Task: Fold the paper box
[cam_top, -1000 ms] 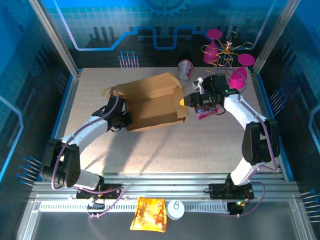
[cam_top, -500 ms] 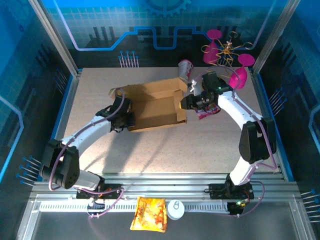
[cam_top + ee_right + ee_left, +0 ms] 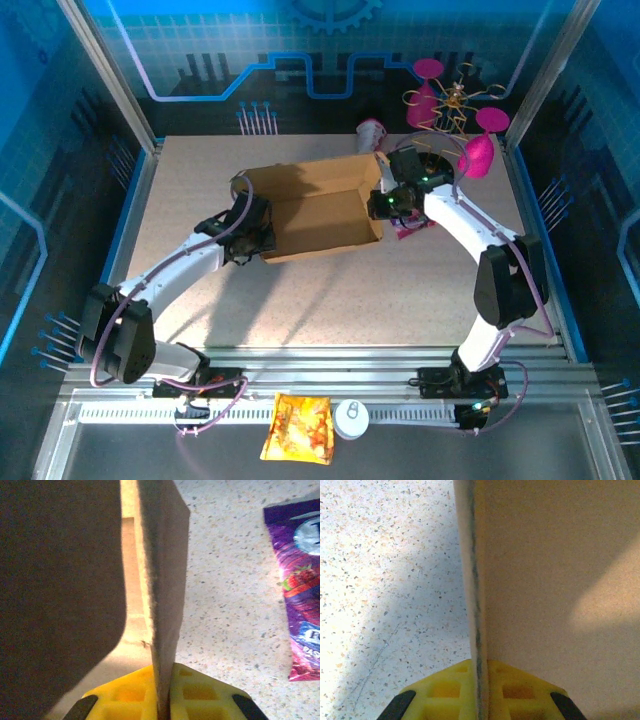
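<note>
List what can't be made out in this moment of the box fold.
- Left wrist view: the paper box wall blocks everything to its right. The left gripper is cut off by the bottom edge.
- Right wrist view: a dark, blurred flap hides the box's inside. The purple packet is cut by the right edge, its print unreadable.
- Top view: the right arm covers part of that packet. The white-and-pink container is too small to identify.

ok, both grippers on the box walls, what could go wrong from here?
1. The left gripper and right gripper each pinch a thin wall edge of the paper box; it might slip or tear.
2. The purple packet lies beside the right gripper and could get swept or caught.
</note>
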Controlling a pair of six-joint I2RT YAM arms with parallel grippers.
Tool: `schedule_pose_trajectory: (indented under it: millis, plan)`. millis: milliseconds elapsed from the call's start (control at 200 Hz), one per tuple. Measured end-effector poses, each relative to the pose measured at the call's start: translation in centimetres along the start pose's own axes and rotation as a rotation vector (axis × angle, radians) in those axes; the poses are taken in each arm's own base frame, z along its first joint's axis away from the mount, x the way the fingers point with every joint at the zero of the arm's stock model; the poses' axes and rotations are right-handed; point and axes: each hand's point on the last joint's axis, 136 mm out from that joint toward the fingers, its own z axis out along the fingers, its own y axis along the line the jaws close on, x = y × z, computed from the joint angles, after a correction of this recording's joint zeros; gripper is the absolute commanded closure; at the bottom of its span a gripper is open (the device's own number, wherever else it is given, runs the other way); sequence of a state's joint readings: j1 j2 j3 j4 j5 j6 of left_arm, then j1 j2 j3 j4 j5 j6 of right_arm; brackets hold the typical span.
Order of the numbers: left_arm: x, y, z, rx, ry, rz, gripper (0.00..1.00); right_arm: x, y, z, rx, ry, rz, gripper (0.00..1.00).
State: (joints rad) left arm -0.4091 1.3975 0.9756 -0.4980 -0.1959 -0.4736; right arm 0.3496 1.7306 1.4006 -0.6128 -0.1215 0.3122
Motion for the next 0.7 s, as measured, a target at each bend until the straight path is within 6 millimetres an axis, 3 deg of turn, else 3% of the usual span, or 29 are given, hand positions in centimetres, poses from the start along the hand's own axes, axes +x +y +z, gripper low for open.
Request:
schedule_pose_trajectory:
  millis: [265, 380, 530, 590, 700]
  plan:
    - [0.1, -0.5, -0.6, -0.001, 0.003, -0.01, 1.0, -0.1, -0.4, 0.2, 0.084, -0.019, -0.024, 0.98]
    - [0.2, -0.7, -0.7, 0.001, 0.005, -0.022, 1.0, -0.3, -0.6, 0.1, 0.098, -0.027, -0.018, 0.81]
    - [0.2, -1.3, -1.1, 0.018, 0.003, -0.031, 1.0, -1.0, -0.3, 0.2, 0.092, -0.059, -0.015, 0.74]
    - [0.2, -1.3, -1.2, 0.021, 0.003, -0.04, 1.0, -1.2, -0.3, 0.3, 0.091, -0.071, -0.017, 0.76]
    - [0.2, -1.4, -1.4, 0.025, 0.004, -0.045, 1.0, -1.3, -0.6, 0.5, 0.103, -0.083, -0.017, 0.89]
